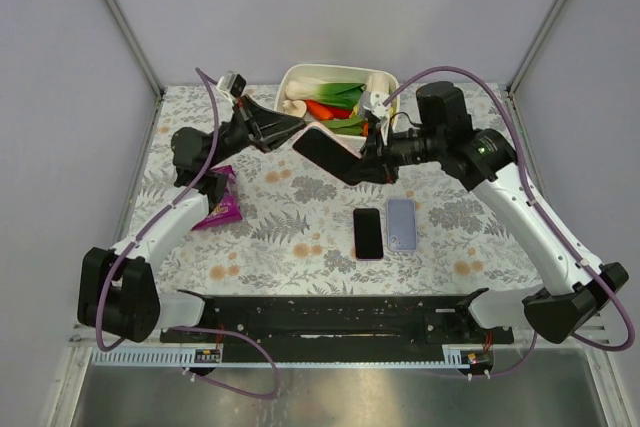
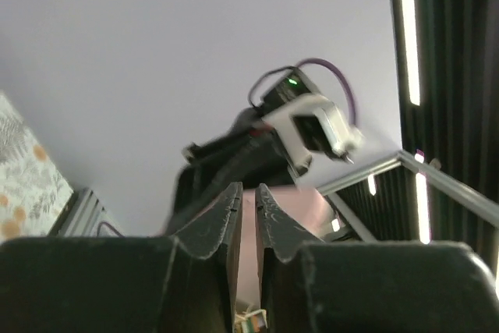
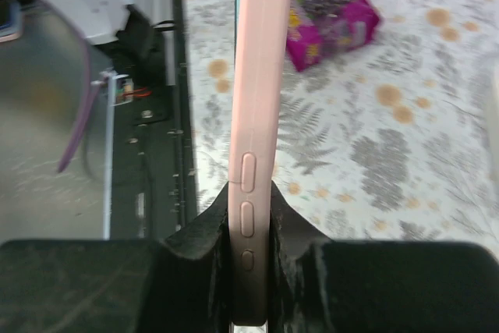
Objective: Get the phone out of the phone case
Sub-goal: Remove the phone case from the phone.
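A phone [image 1: 330, 155] in a pink phone case [image 3: 261, 76] hangs above the middle of the table, dark screen up, between both raised arms. My right gripper [image 1: 372, 162] [image 3: 251, 204] is shut on its right end; the case's edge with three side buttons stands upright between the fingers. From the left, my left gripper [image 1: 296, 129] [image 2: 248, 189] meets the phone's upper left corner. Its fingers stand almost together, and pink case [image 2: 308, 208] fills the thin gap and shows just beyond them.
A bare black phone [image 1: 368, 233] and a lavender case [image 1: 402, 223] lie side by side on the floral cloth. A magenta snack bag [image 1: 220, 205] [image 3: 331, 17] lies at the left. A white bin [image 1: 335, 67] of vegetables stands at the back. A black rail [image 1: 330, 312] runs along the near edge.
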